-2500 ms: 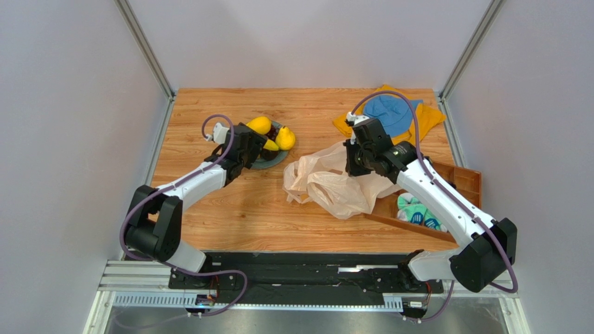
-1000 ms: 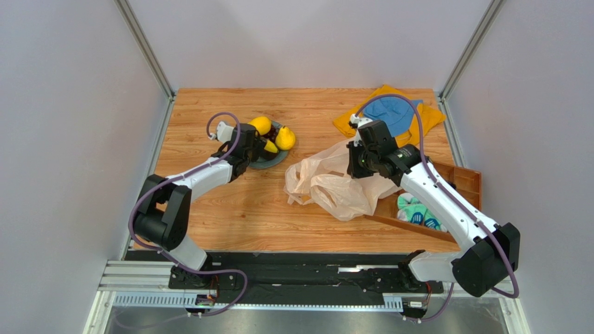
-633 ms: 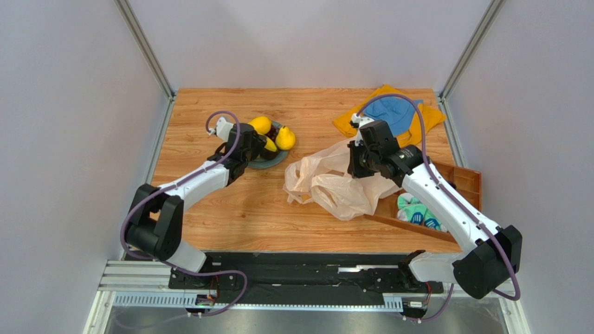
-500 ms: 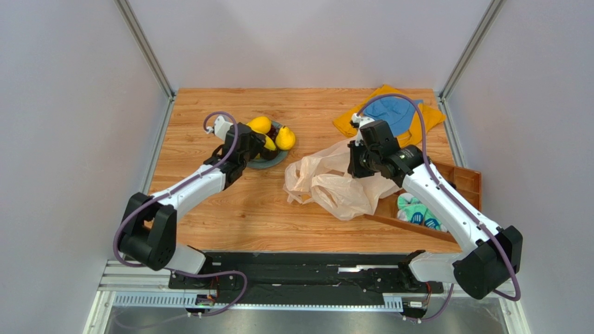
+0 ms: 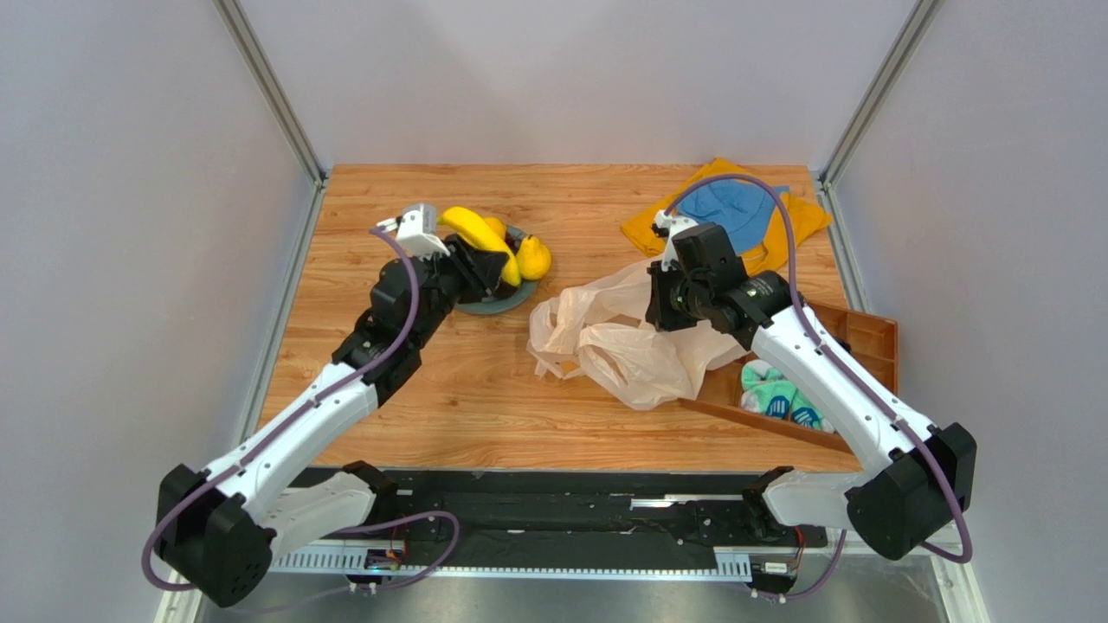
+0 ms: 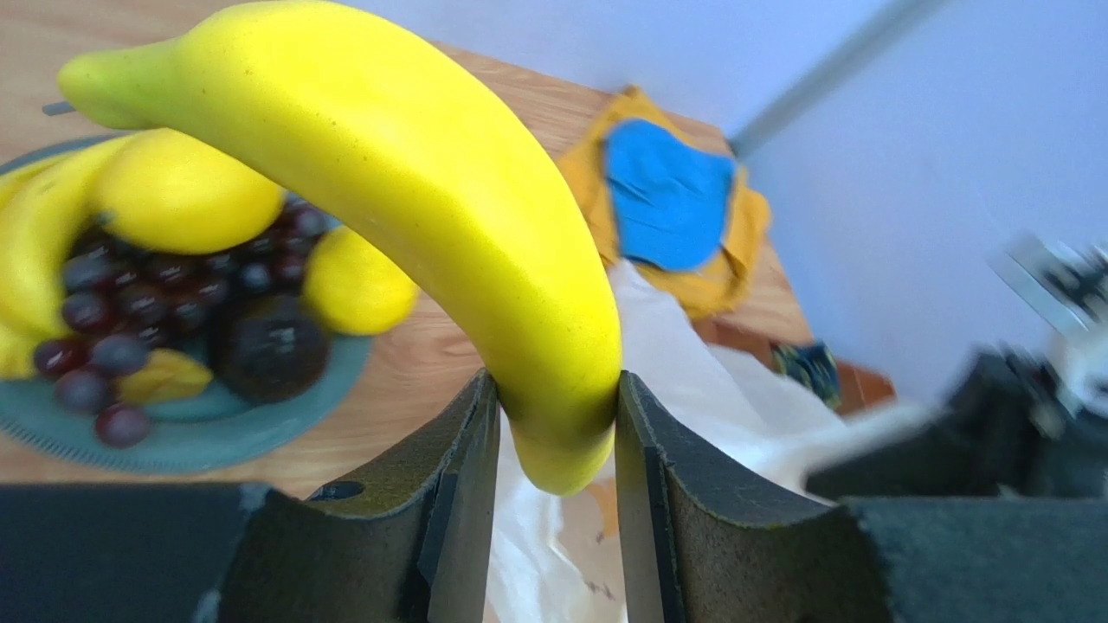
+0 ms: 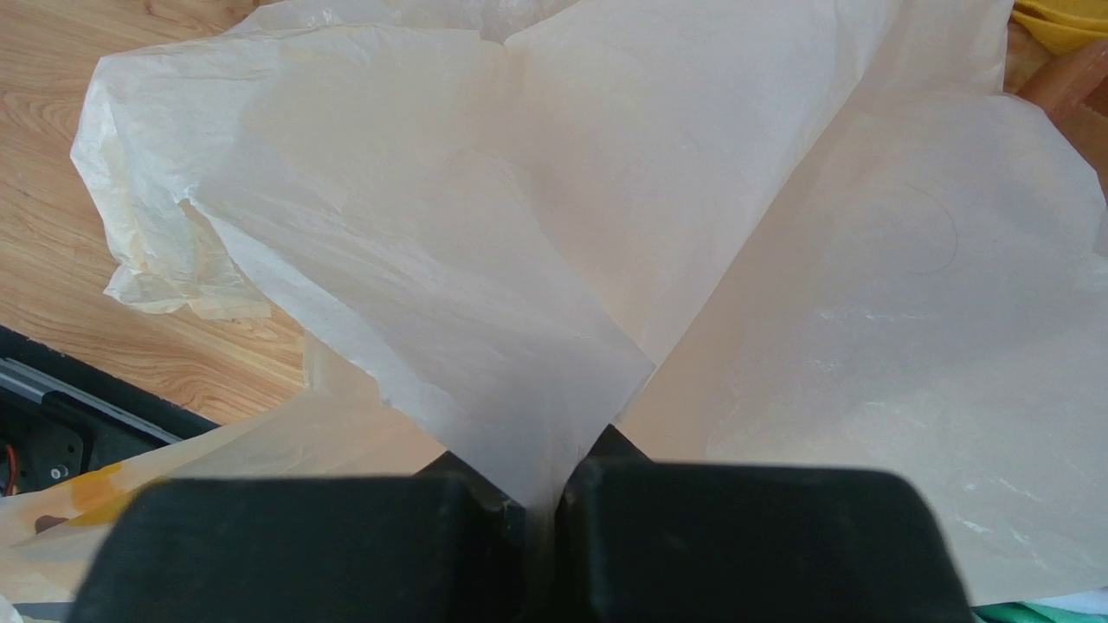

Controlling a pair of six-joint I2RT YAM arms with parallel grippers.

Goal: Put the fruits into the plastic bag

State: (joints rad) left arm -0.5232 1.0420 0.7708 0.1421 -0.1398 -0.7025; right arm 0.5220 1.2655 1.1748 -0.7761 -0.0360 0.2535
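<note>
The left pincer (image 6: 552, 396) is gripping a stiff, smooth banana (image 6: 390, 169) by one end above the plate (image 6: 195, 439); it may pivot. Right of the plate, the right pincer (image 7: 553, 491) is pinching the flimsy plastic bag (image 7: 806, 325).

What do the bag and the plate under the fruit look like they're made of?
The bag: thin plastic film, pale peach, slightly glossy; it creases sharply and is translucent. The plate: smooth grey-blue, matte-looking; could be ceramic or plastic, the look leaves it open.
</note>
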